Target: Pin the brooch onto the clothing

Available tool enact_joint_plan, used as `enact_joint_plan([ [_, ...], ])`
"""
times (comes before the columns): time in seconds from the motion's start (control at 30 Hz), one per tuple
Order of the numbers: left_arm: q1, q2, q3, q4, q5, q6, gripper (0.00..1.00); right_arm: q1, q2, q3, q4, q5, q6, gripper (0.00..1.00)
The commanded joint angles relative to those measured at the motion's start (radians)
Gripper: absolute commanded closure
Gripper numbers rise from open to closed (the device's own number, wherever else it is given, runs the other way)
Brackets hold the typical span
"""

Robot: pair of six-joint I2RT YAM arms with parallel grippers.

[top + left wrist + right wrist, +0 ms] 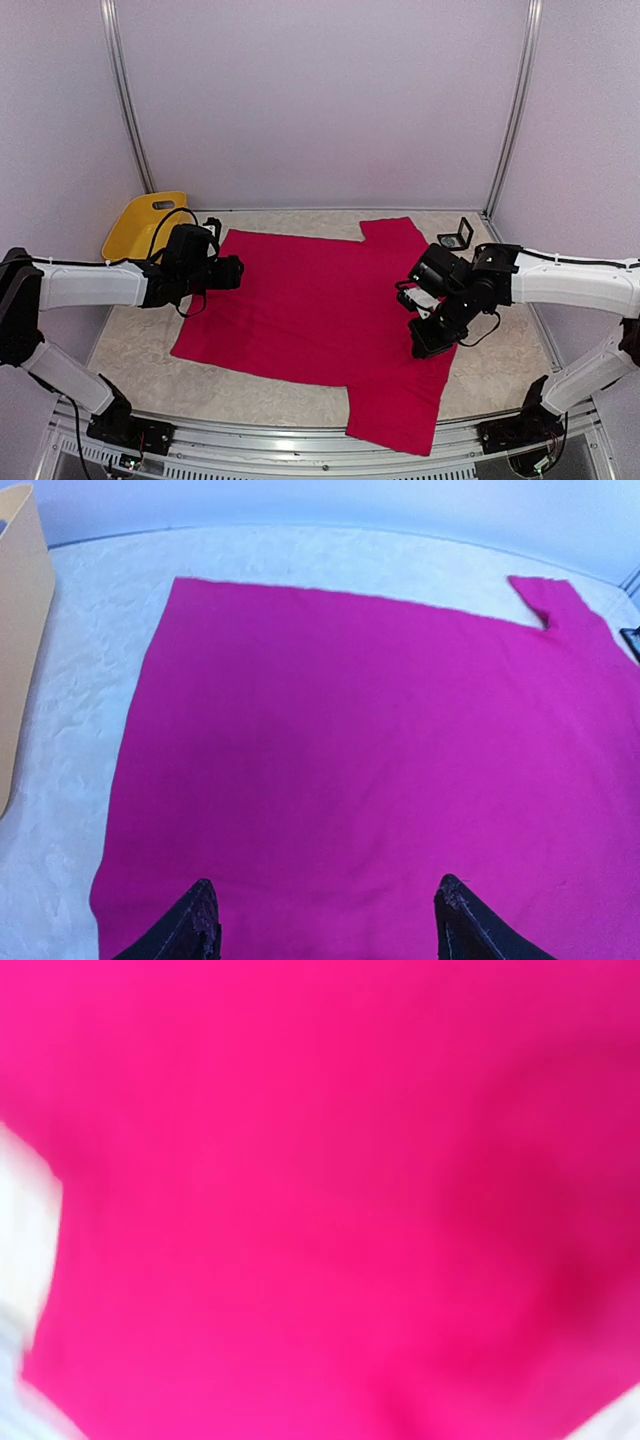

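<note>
A yellow tub sits just off the far left corner of the crimson-pink T-shirt, which lies spread flat on the table. The left gripper hovers over the shirt's left edge. Its two dark fingers stand well apart, with only bare fabric between them, and grip nothing. Over the shirt's right part, the right gripper points down at the cloth with its jaws together. Whether it touches or pinches anything cannot be told, as its wrist view is a pink blur. A small black-framed object stands just beyond the shirt's far right sleeve.
</note>
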Motion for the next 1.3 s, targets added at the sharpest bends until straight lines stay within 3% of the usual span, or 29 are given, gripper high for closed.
enact_joint_plan([
  [0.0,0.018,-0.011,0.048,-0.037,0.064,0.006,0.31,-0.183,0.107,0.046,0.135,0.103,-0.106,1.00],
  [0.13,0.136,0.110,0.054,-0.117,0.129,-0.156,0.40,-0.286,0.256,0.100,0.279,0.180,-0.196,1.00],
  [0.33,0.140,0.176,-0.011,-0.096,0.108,-0.205,0.41,-0.360,0.456,0.202,0.361,0.288,-0.270,1.00],
  [0.8,0.173,0.015,-0.221,-0.133,0.032,-0.319,0.40,-0.382,0.659,0.335,0.377,0.313,-0.366,1.00],
  [1.0,0.168,-0.061,-0.185,-0.140,0.004,-0.276,0.36,-0.382,0.635,0.467,0.287,0.365,-0.389,1.00],
  [1.03,0.163,-0.074,-0.162,-0.138,-0.008,-0.234,0.34,-0.383,0.619,0.492,0.266,0.395,-0.395,0.99],
  [1.17,0.093,-0.202,-0.057,-0.089,-0.106,-0.028,0.20,-0.396,0.579,0.616,0.155,0.543,-0.420,0.78],
  [1.27,0.022,-0.300,-0.011,0.034,-0.145,0.155,0.09,-0.404,0.532,0.637,0.150,0.523,-0.454,0.61],
])
